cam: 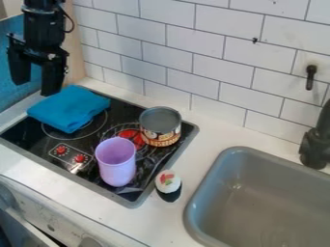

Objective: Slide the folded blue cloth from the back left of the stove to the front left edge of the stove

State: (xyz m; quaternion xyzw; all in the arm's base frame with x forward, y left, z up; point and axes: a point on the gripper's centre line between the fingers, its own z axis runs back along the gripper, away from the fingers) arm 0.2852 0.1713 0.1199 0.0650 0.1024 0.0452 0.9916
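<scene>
Two containers stand upright on the stove [16, 140], which is set into the table [216, 137]. The cup [117, 166], light purple, is near the stove's front right corner; its open mouth faces up and shows the inner wall, but its bottom is hidden. Behind it, the can [160, 127] sits near the back right corner, partly over a red burner mark; whether its grey top is a lid or an opening, I cannot tell. The pincer [35, 88] hangs released, fingers apart, above the back left corner. Nearest to it is the blue cloth [69, 108], folded, lying on that corner. The sushi [168, 183] is on the table, just beside the stove's right edge, between stove and grey sink [277, 198].
</scene>
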